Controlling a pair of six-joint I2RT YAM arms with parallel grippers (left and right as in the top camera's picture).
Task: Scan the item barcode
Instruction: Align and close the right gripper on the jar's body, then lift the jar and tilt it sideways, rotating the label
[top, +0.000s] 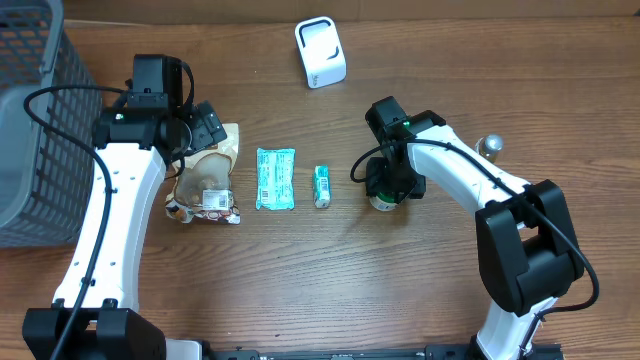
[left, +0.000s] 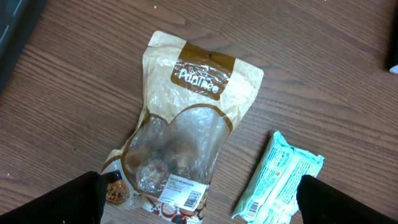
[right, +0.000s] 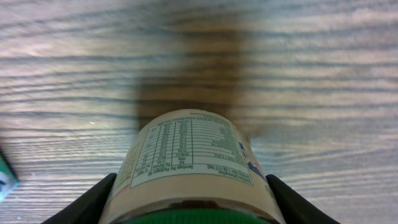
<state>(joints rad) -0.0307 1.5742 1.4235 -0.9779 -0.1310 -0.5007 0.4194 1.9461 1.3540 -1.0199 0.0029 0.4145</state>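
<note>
A cream jar with a green lid and a nutrition label lies between the fingers of my right gripper, which press on both its sides. From overhead, the right gripper covers most of the jar, right of centre on the table. A white barcode scanner stands at the back. My left gripper hangs wide open over a brown and clear snack bag, holding nothing; the bag's barcode sticker faces up.
A teal packet and a small green tube lie between the bag and the jar. A grey mesh basket fills the left edge. A bottle with a silver cap sits at the right.
</note>
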